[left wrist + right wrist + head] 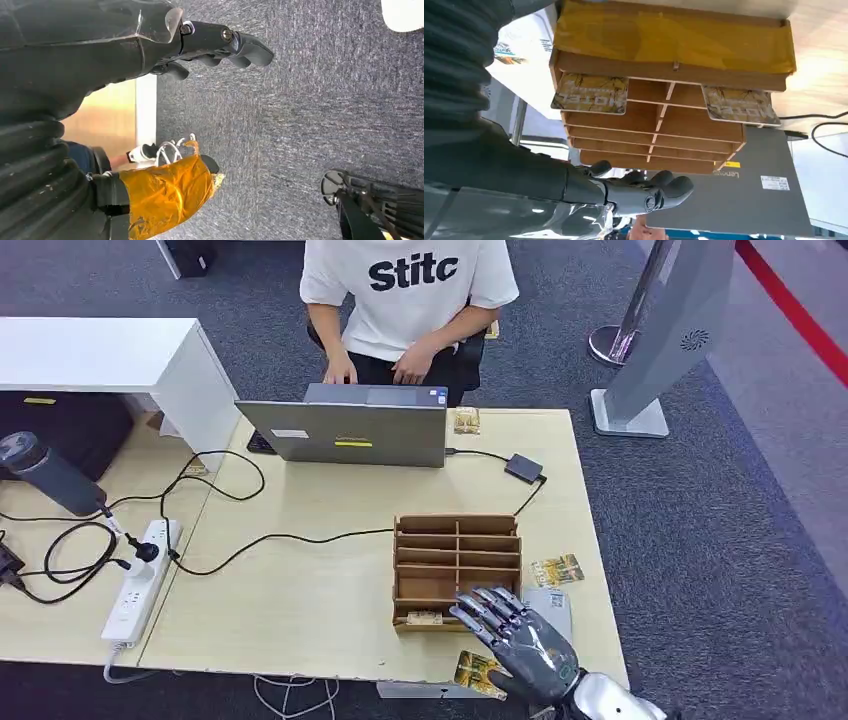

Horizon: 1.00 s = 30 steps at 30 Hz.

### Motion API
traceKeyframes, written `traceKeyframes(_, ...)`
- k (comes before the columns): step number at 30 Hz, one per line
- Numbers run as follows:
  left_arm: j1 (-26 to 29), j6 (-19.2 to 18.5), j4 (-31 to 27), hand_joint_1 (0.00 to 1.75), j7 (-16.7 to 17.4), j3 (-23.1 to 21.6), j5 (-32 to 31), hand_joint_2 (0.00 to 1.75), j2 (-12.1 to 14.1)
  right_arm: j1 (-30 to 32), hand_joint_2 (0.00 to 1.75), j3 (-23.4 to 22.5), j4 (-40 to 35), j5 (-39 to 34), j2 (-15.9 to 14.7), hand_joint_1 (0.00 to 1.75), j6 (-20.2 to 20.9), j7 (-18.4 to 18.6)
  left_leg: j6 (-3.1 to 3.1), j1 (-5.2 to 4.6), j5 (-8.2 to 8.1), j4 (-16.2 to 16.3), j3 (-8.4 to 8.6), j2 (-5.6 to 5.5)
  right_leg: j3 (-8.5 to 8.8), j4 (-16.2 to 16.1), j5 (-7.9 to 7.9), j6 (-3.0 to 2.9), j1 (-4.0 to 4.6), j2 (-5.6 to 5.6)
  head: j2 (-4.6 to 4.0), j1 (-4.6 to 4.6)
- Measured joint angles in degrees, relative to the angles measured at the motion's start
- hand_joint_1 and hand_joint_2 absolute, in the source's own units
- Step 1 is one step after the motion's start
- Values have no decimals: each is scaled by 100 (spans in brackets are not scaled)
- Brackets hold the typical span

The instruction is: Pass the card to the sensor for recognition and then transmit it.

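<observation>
Pale wood bench (300,590) from the head view: the right hand (515,635) hovers fingers spread, holding nothing, beside the wooden rack (458,570), so no card is picked yet. Left wrist view: the left hand (220,47) hangs over carpet, fingers curled, grasping nothing. Right wrist view: a card (591,94) waits in the rack's near slot, so pickup, sensor and handover all look ahead.

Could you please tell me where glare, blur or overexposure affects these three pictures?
Head view: evenly lit and sharp. Right wrist view: the table washes out to bright white beside the wooden rack. Left wrist view: the carpet looks streaked and soft, and a white patch burns out in one corner.
</observation>
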Motion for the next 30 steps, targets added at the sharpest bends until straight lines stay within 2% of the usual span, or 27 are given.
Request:
traceKeyframes(9, 0, 0, 0, 0, 0, 0, -57, 175, -2, -54, 175, 11, 199, 420, 151, 0, -105, 389, 0, 0, 0, 0, 0, 0, 0, 0, 0, 0, 0, 0, 0, -2)
traceKeyframes(15, 0, 0, 0, 0, 0, 0, -76, 175, -4, -65, 175, -55, 304, 481, 225, 0, -105, 459, 0, 0, 0, 0, 1, 0, 0, 0, 0, 0, 0, 0, 0, 0)
traceKeyframes(30, 1, 11, 0, 0, 0, 44, -109, 175, -4, -42, 175, -555, 341, 531, 310, 0, -107, 496, 0, 0, 0, 0, 3, 0, 0, 0, 0, 0, 0, 0, 0, 0)
